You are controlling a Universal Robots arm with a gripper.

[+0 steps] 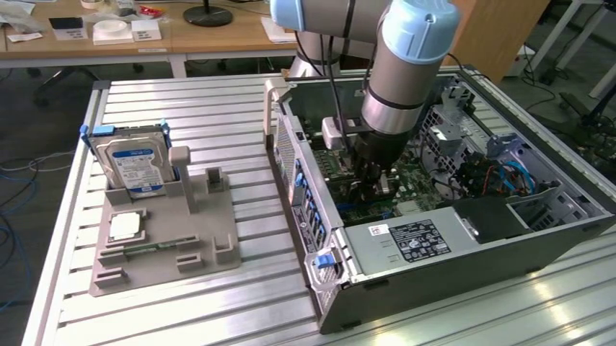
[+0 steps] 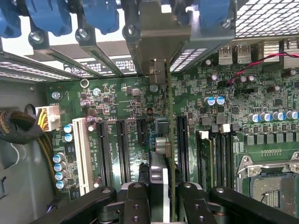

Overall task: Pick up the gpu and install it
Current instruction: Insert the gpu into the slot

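Exterior view: a grey-and-pale-blue robot arm (image 1: pixel 405 79) reached down into the open grey computer case (image 1: pixel 452 238), which lay on its side on the ribbed aluminium surface (image 1: pixel 192 108).
Wrist view: the black jaws (image 2: pixel 164 196) stood over the green motherboard (image 2: pixel 121 112), closed partway on a thin, dark circuit card with a silvery metal end bracket, the gpu (image 2: pixel 169 140).
Jaws: narrowed but not fully together, gripping the card edge-on between the two black fingers (image 2: pixel 135 200).
Gpu position: upright inside the case, its lower edge down among the long black expansion slots (image 2: pixel 124 149) of the motherboard, its bracket end toward the row of blue slot clips (image 2: pixel 100 16) at the rear wall. Whether it was fully seated I could not tell.
Holder: a grey plastic parts rack (image 1: pixel 164 245) sat on the surface on the exterior view's left, well apart from the case.
Rack contents: a thick silver hard drive with a blue-white label (image 1: pixel 135 166) stood upright at its far end; a small square silver chip (image 1: pixel 125 225) lay flat nearer the front.
Case interior: a grey power supply box with a white label (image 1: pixel 414 241) sat by the near wall.
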